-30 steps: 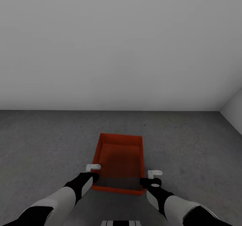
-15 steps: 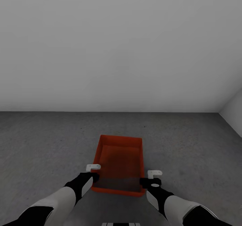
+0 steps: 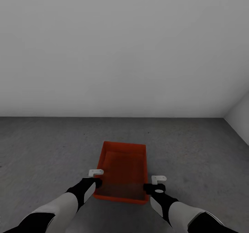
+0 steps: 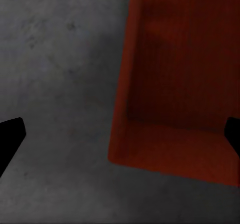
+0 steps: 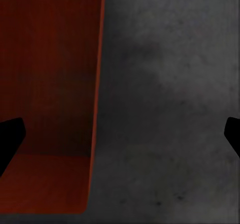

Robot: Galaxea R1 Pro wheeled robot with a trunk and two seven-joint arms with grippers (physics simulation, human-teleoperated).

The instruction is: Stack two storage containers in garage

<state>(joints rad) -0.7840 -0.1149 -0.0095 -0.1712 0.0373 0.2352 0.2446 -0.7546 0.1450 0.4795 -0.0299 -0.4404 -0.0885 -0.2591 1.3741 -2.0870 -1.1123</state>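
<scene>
One orange-red storage container (image 3: 122,170) rests lidless on the dark grey garage floor (image 3: 41,150), straight ahead of me. My left gripper (image 3: 96,177) is open at its near left corner, and the container wall (image 4: 175,84) passes between the spread fingertips (image 4: 10,139). My right gripper (image 3: 158,184) is open at the near right corner, straddling the container's right wall (image 5: 97,109) with the floor (image 5: 170,109) beside it. Neither gripper pinches the container. The living room is out of view.
A plain white wall (image 3: 124,53) stands behind the container, meeting a second white wall (image 3: 240,118) at the right corner. Bare concrete stretches to either side of the container.
The container has sunk slightly lower in the head view, its near edge dropping a little. Both arms and open grippers stay where they were.
</scene>
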